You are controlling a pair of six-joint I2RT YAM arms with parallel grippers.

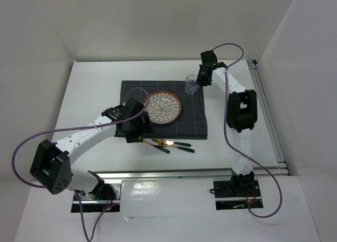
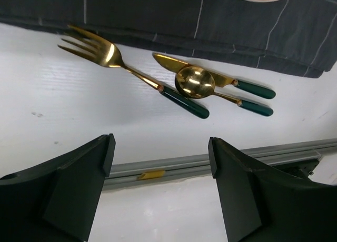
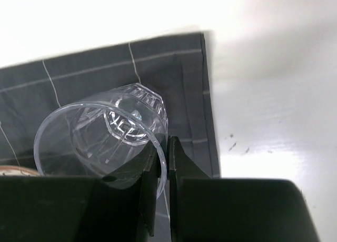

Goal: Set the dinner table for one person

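White tabletop [image 1: 89, 89] filling the workspace from the arm bases out to the back wall, with a dark grey checked placemat [image 1: 195, 123] laid flat near its middle. On the placemat, about at its centre, a round patterned plate [image 1: 164, 106] with an orange-brown rim. At the cloth's far right corner, a clear glass [image 1: 191, 85].

Just off the placemat's near edge, on bare tabletop — three gold pieces with dark green handles. Fork [image 2: 138, 73] leftmost, tines reaching the cloth edge, handle angled towards the other two. Knife [image 2: 167, 61] next, blade tip pointing towards the fork. Spoon [image 2: 195, 81] lying with its bowl on top of the knife, the two handles close together and nearly parallel.

Left claw [image 2: 160, 152] spread wide and empty, hanging above the tine end of the fork, touching none of it.

Right claw [image 3: 164, 168] pinched closed on the rim of the glass, the clear wall caught between the two fingers. Glass over the placemat's corner; whether resting on the cloth or lifted clear of it — cannot tell.
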